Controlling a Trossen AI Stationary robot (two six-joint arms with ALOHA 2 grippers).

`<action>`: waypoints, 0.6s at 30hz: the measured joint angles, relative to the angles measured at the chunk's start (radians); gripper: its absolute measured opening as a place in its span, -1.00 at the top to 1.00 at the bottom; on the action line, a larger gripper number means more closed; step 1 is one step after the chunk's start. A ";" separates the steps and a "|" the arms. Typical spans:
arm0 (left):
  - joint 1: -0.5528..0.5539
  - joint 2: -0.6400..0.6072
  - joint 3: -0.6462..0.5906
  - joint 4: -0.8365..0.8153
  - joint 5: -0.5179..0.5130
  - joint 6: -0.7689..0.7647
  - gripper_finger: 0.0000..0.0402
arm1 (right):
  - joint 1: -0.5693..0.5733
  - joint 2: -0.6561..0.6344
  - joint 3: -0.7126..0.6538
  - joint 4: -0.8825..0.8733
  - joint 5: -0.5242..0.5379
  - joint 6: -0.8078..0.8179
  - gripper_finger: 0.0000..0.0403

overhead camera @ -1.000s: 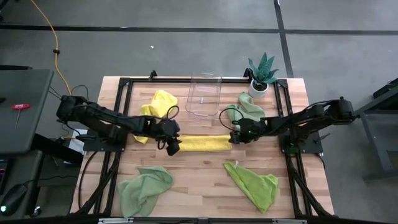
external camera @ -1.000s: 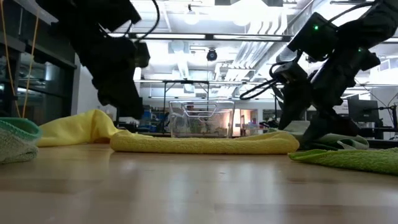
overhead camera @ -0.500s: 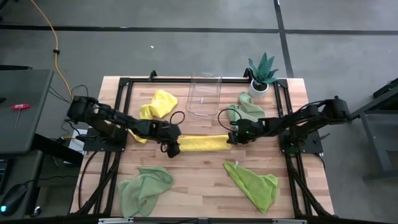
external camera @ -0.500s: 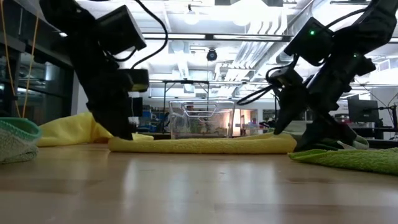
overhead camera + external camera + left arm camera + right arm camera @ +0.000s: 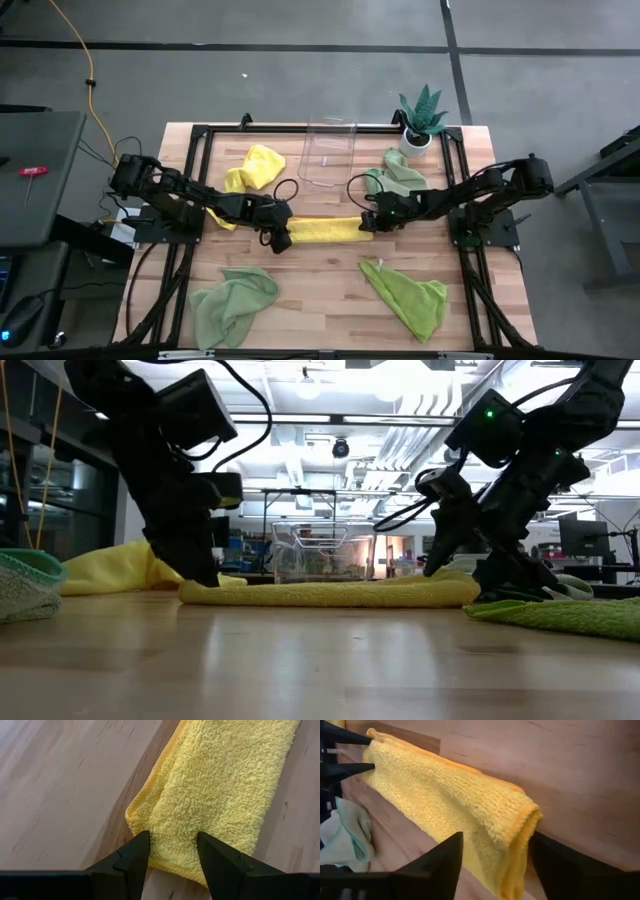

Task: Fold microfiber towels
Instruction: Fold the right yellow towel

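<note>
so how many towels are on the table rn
5: a folded yellow strip at the centre between both grippers, a crumpled yellow one back left, a pale mint one by the plant, and a sage green one at front left and a lime green one at front right.

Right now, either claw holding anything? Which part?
Each claw straddles one end of the folded yellow towel: left claw, right claw. Whether either pinches it cannot be told.

from above i can't see the ends of the folded yellow towel [image 5: 325, 230]: the left claw [image 5: 279, 239] and right claw [image 5: 366, 221] cover them. my low camera crops the green towel [image 5: 20, 585].
</note>
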 joint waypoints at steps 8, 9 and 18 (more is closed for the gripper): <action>0.002 0.008 0.029 0.050 0.014 0.007 0.20 | 0.000 -0.019 0.000 -0.025 -0.002 -0.032 0.93; 0.006 0.007 0.044 0.045 0.023 0.022 0.20 | 0.000 -0.035 0.001 -0.037 -0.006 -0.033 0.92; 0.037 -0.086 0.174 0.004 0.081 0.234 0.20 | 0.002 -0.351 0.002 -0.508 0.009 -0.058 0.97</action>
